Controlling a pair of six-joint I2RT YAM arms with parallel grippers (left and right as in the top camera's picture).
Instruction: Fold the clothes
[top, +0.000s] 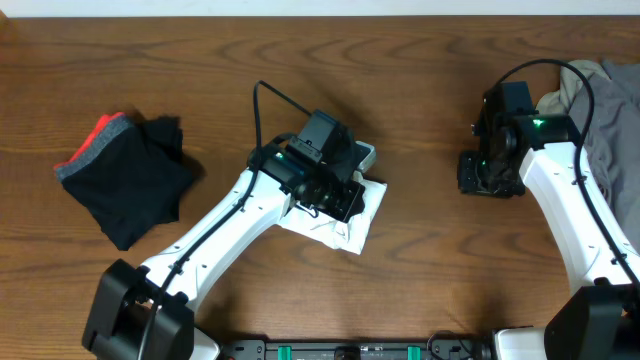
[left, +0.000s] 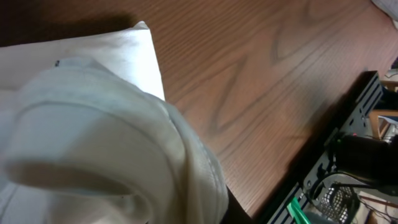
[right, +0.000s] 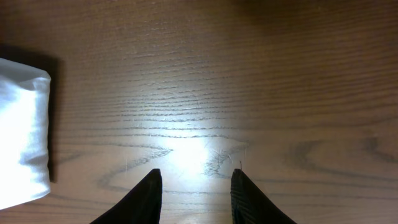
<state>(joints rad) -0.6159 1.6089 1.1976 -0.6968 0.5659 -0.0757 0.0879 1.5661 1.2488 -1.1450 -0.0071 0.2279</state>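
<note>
The left arm (top: 215, 235) and right arm (top: 575, 200) are white with black joints, thin black cables and tiny green lights. The right claw (right: 197, 173) has two pointy black fingers (right: 146, 196).

Folded shirt (top: 340, 232) at centre, a stack of garments well to its left, fabric heap (top: 615, 110) far right

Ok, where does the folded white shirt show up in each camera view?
Overhead: the white shirt lies mid-table, partly under the left arm.
Left wrist: the shirt fills the left half, very close to the lens.
Right wrist: only one folded end of the shirt shows, at the left border.
Shared landmark: the brown wood-grain table, seen in all three views.
</note>
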